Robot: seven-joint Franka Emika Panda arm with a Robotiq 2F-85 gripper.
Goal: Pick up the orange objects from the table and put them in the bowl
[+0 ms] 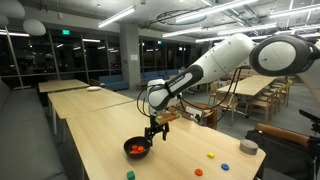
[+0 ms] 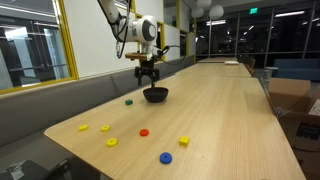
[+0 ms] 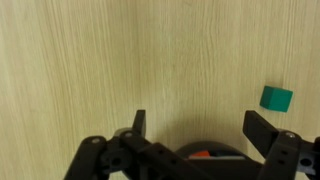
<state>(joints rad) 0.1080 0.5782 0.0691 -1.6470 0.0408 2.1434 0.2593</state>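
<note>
There's the arm (image 1: pixel 215 62) in an exterior view: glossy white shells, thick rounded links, darker bands where the segments meet. At its tip sits the end effector (image 1: pixel 155 135), black all over and boxy. Up close in the wrist view, two flat black fingers (image 3: pixel 139 122) rise from angular dark linkages, with matte housing below.

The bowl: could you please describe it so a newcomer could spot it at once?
Find the long pale-wood table and the robot's open pincer hanging above it. Just beneath sits the bowl. Unlike the small coloured pieces scattered nearby, it is round, black and larger.
</note>
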